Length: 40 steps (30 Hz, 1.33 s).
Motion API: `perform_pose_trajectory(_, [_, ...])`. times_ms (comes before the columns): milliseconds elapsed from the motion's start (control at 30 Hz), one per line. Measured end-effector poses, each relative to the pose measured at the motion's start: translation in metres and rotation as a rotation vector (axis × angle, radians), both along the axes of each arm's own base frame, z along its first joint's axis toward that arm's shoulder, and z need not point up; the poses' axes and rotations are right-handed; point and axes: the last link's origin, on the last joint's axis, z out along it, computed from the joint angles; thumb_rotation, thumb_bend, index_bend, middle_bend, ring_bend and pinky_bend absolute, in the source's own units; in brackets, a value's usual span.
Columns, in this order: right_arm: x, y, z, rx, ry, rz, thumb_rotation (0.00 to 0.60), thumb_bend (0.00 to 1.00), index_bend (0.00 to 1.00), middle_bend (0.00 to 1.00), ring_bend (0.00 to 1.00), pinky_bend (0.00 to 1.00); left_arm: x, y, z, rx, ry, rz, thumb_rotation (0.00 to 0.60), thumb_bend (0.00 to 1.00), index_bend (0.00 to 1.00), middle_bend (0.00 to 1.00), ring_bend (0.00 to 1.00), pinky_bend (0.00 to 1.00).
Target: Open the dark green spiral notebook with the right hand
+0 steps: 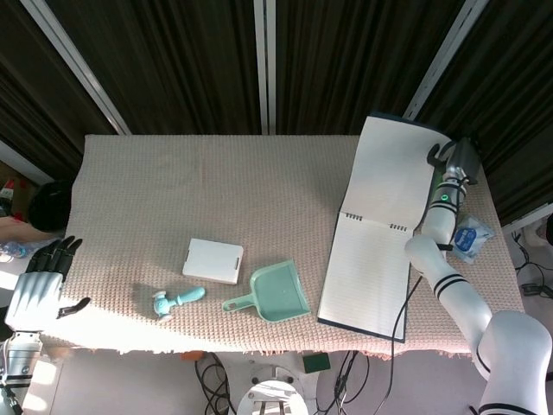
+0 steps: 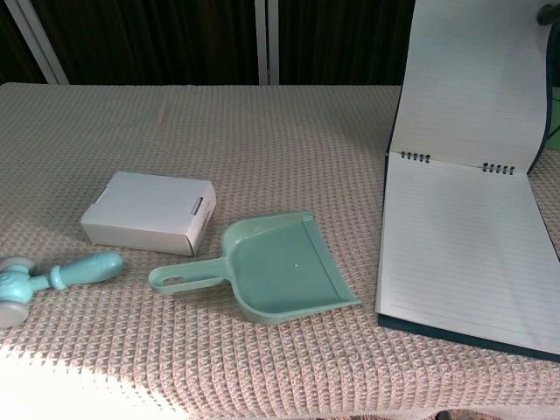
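The dark green spiral notebook [image 1: 367, 277] lies open at the table's right, its lined page [image 2: 459, 249] facing up. Its cover [image 1: 393, 169] stands lifted back past the spiral binding, white inner side showing [image 2: 472, 79]. My right hand [image 1: 455, 160] grips the cover's far right edge, high above the table's back right corner; only a dark sliver of the right hand [image 2: 551, 13] shows at the top right of the chest view. My left hand [image 1: 39, 285] hangs off the table's left front edge, fingers apart, holding nothing.
A white box [image 1: 212, 260], a teal dustpan [image 1: 275, 294] and a small teal toy hammer [image 1: 177, 300] lie in the table's front middle. A blue-white packet [image 1: 469, 238] sits at the right edge, beside my right forearm.
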Motion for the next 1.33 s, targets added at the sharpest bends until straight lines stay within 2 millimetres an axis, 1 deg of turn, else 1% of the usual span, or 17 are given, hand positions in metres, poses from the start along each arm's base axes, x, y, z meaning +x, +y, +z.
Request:
perform_pose_trajectory(33, [0.0, 0.0, -0.001, 0.007, 0.007, -0.003, 0.6, 0.32, 0.12, 0.03, 0.0, 0.0, 0.0, 0.0, 0.0, 0.0, 0.0, 0.001, 0.6, 0.06, 0.07, 0.05, 0.06, 0.12])
perform_pose_trajectory(67, [0.0, -0.001, -0.001, 0.012, 0.013, -0.003, 0.6, 0.27, 0.02, 0.0, 0.0, 0.0, 0.0, 0.0, 0.0, 0.0, -0.001, 0.0, 0.6, 0.06, 0.07, 0.05, 0.06, 0.12])
perform_pose_trajectory(100, [0.0, -0.001, 0.0, 0.016, 0.018, 0.002, 0.6, 0.23, 0.0, 0.0, 0.0, 0.0, 0.0, 0.0, 0.0, -0.001, -0.002, -0.001, 0.6, 0.06, 0.07, 0.05, 0.06, 0.12])
perform_pose_trajectory(200, [0.0, 0.001, 0.003, 0.019, 0.038, 0.032, 0.6, 0.19, 0.0, 0.0, 0.0, 0.0, 0.0, 0.0, -0.001, -0.004, -0.004, -0.003, 0.6, 0.06, 0.07, 0.05, 0.06, 0.12])
perform_pose_trajectory(367, [-0.002, 0.011, 0.015, -0.023, 0.071, 0.107, 0.6, 0.18, 0.0, 0.0, 0.0, 0.0, 0.0, -0.001, 0.001, -0.001, -0.003, -0.009, 0.6, 0.06, 0.07, 0.05, 0.06, 0.12])
perform_pose_trajectory(500, [-0.003, 0.028, 0.029, -0.071, 0.118, 0.184, 0.6, 0.18, 0.0, 0.0, 0.0, 0.0, 0.003, -0.001, 0.001, 0.0, -0.003, -0.021, 0.6, 0.06, 0.07, 0.05, 0.06, 0.12])
perform_pose_trajectory(567, [-0.001, 0.039, 0.031, -0.062, 0.132, 0.232, 0.6, 0.18, 0.0, 0.0, 0.0, 0.0, 0.005, -0.001, 0.001, 0.002, -0.005, -0.029, 0.6, 0.06, 0.07, 0.05, 0.06, 0.12])
perform_pose_trajectory(633, [0.002, 0.056, 0.03, -0.043, 0.158, 0.299, 0.6, 0.18, 0.0, 0.0, 0.0, 0.0, 0.006, -0.001, -0.001, 0.001, -0.005, -0.029, 0.6, 0.06, 0.07, 0.05, 0.06, 0.12])
perform_pose_trajectory(667, [0.004, 0.065, 0.03, -0.032, 0.173, 0.332, 0.6, 0.18, 0.0, 0.0, 0.0, 0.0, 0.006, -0.001, -0.002, 0.0, -0.005, -0.03, 0.6, 0.06, 0.07, 0.05, 0.06, 0.12])
perform_pose_trajectory(767, [0.01, 0.107, 0.026, 0.016, 0.228, 0.447, 0.6, 0.18, 0.0, 0.0, 0.0, 0.0, 0.008, 0.001, -0.004, -0.005, -0.001, -0.038, 0.6, 0.06, 0.07, 0.05, 0.06, 0.12])
perform_pose_trajectory(867, [0.011, 0.163, 0.02, 0.084, 0.274, 0.545, 0.6, 0.18, 0.0, 0.0, 0.0, 0.0, 0.011, 0.002, -0.006, -0.004, -0.002, -0.058, 0.6, 0.06, 0.07, 0.05, 0.06, 0.12])
perform_pose_trajectory(933, [0.008, 0.207, 0.015, 0.145, 0.318, 0.586, 0.6, 0.19, 0.0, 0.0, 0.0, 0.0, 0.014, 0.002, -0.007, 0.004, -0.004, -0.077, 0.6, 0.06, 0.07, 0.05, 0.06, 0.12])
perform_pose_trajectory(1000, [-0.003, 0.247, 0.012, 0.211, 0.388, 0.582, 0.6, 0.19, 0.0, 0.0, 0.0, 0.0, 0.015, 0.001, -0.008, 0.013, -0.002, -0.09, 0.6, 0.06, 0.07, 0.05, 0.06, 0.12])
perform_pose_trajectory(1100, [-0.026, 0.298, 0.014, 0.266, 0.492, 0.494, 0.6, 0.2, 0.0, 0.0, 0.0, 0.0, 0.014, 0.001, -0.008, 0.017, 0.002, -0.09, 0.6, 0.06, 0.07, 0.05, 0.06, 0.12])
perform_pose_trajectory(1200, [-0.048, 0.341, 0.018, 0.28, 0.551, 0.373, 0.6, 0.2, 0.0, 0.0, 0.0, 0.0, 0.013, 0.0, -0.008, 0.016, -0.001, -0.09, 0.6, 0.06, 0.07, 0.05, 0.06, 0.12])
perform_pose_trajectory(1300, [-0.064, 0.366, 0.022, 0.28, 0.576, 0.28, 0.6, 0.21, 0.0, 0.0, 0.0, 0.0, 0.011, 0.001, -0.01, 0.015, -0.001, -0.082, 0.6, 0.06, 0.07, 0.05, 0.06, 0.12])
perform_pose_trajectory(1333, [-0.068, 0.369, 0.023, 0.284, 0.578, 0.263, 0.6, 0.21, 0.0, 0.0, 0.0, 0.0, 0.011, 0.001, -0.01, 0.016, -0.001, -0.082, 0.6, 0.06, 0.07, 0.05, 0.06, 0.12])
